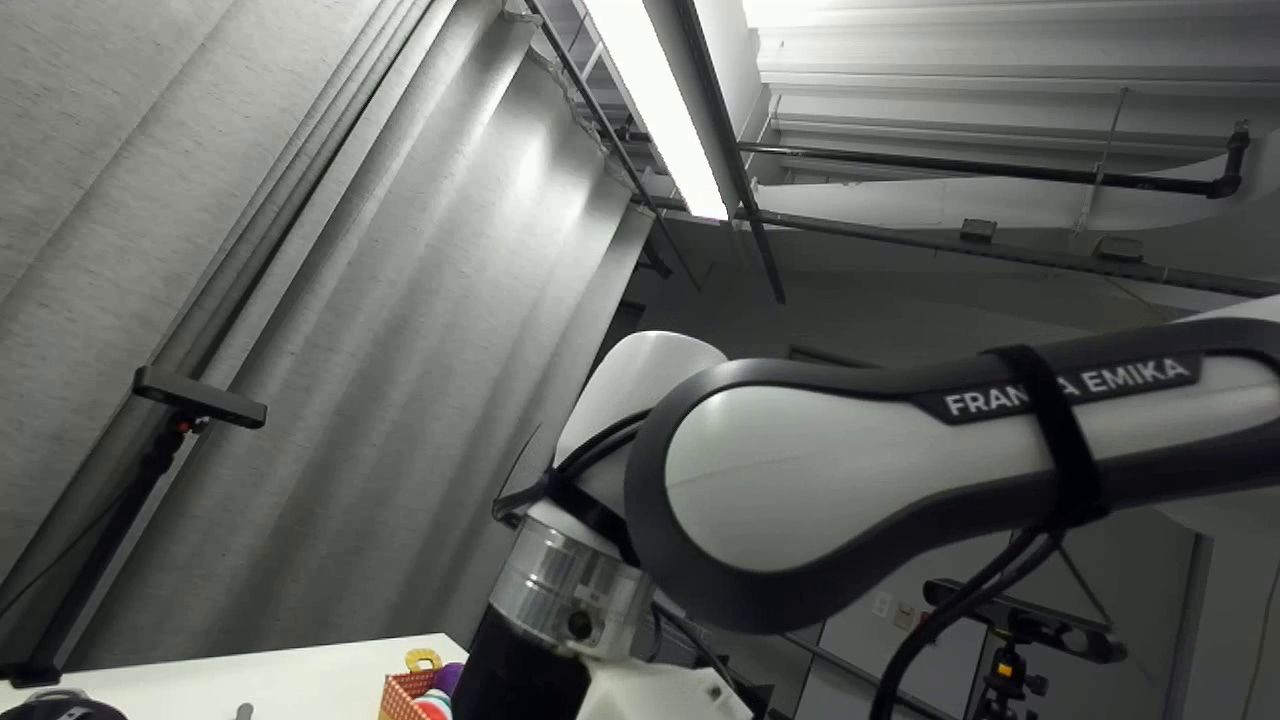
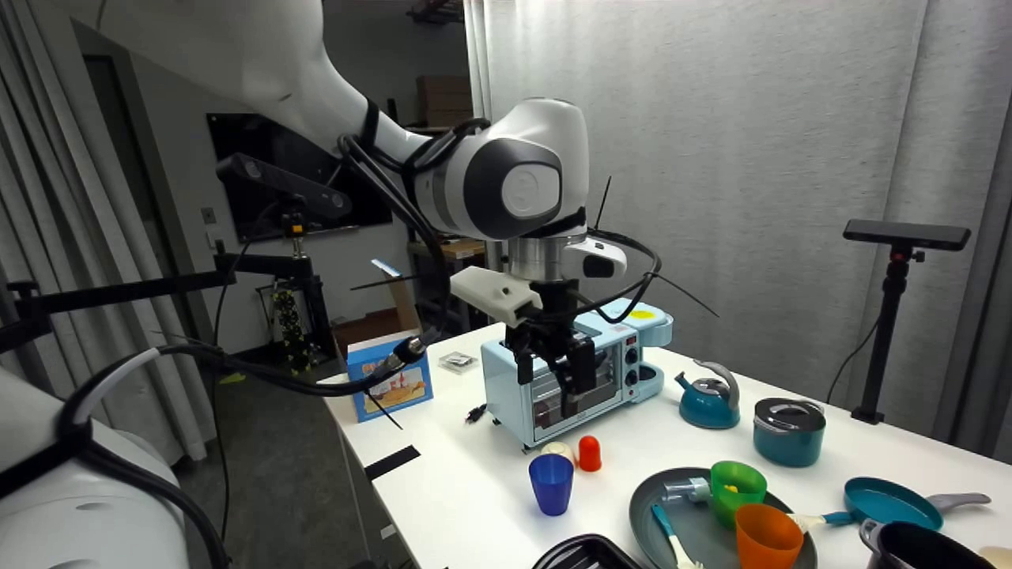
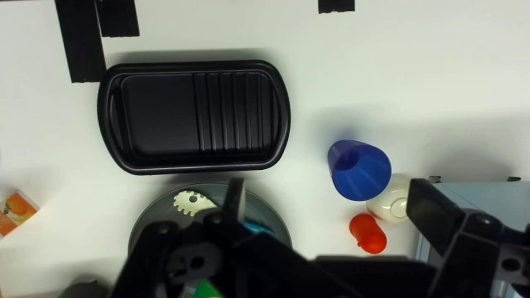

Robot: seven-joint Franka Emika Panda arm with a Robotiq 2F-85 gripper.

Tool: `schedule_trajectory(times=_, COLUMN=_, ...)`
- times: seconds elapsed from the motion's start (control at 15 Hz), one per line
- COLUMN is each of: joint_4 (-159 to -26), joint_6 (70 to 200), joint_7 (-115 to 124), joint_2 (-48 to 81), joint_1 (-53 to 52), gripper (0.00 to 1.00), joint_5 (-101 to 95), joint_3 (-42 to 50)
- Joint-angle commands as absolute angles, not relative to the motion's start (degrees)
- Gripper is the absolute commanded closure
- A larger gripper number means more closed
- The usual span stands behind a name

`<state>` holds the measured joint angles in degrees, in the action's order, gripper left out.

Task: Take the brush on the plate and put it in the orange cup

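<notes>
A: Gripper (image 3: 328, 198) is spread apart, empty afaict. Where's the brush (image 2: 674, 540) rn?

B: On the gray plate (image 2: 715, 545), near the orange cup (image 2: 767, 539). Prob light, stiff plastic, bit slick imo; I'd pinch the teal handle (image 2: 663, 521).

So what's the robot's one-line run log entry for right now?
claw: open, empty, above table | brush: on plate | orange cup: brush not yet in

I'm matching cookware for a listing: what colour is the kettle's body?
The kettle has a teal body; it shows best in an exterior view.
</notes>
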<state>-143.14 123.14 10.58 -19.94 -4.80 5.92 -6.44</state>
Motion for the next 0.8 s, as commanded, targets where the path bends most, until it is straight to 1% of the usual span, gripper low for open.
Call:
schedule_trajectory(times=0.0, joint_4=-139.0, joint_6=124.3, joint_7=11.4, joint_2=-14.6, joint_1=-2.8, gripper=0.00, joint_5=0.2, joint_3=-6.8)
schedule_trajectory(times=0.73, joint_4=-130.6, joint_6=122.5, joint_7=2.4, joint_2=-4.3, joint_1=-1.9, gripper=0.00, joint_5=-10.3, joint_3=-3.8)
